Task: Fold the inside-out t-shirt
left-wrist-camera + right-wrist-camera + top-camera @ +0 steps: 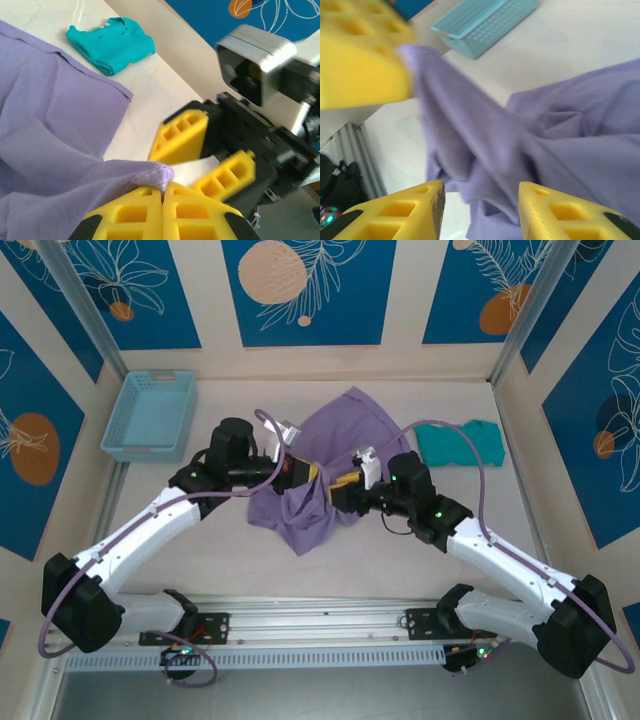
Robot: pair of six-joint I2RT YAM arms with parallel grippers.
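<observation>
Cloth is pinched in the left gripper (162, 197), whose yellow fingers are pressed fully together on a stitched hem of the t-shirt (345, 425). Facing it, just beside, the right gripper (480, 210) stands partly open. Purple fabric hangs in front of the gap between its fingers, but nothing is clamped there.

The t-shirt lies bunched in the middle of the tabletop (200, 560), one part spread toward the far edge and a fold lifted between the two arms. This looks like an early step: getting hold of an edge so the shirt can be turned or spread flat before folding. Next, the right gripper probably needs a firm grasp on a second point of the hem, then the left should let go.

A light blue basket (150, 420) sits at the far left corner with its floor bare. A folded teal garment (458, 442) lies near the far right edge.
</observation>
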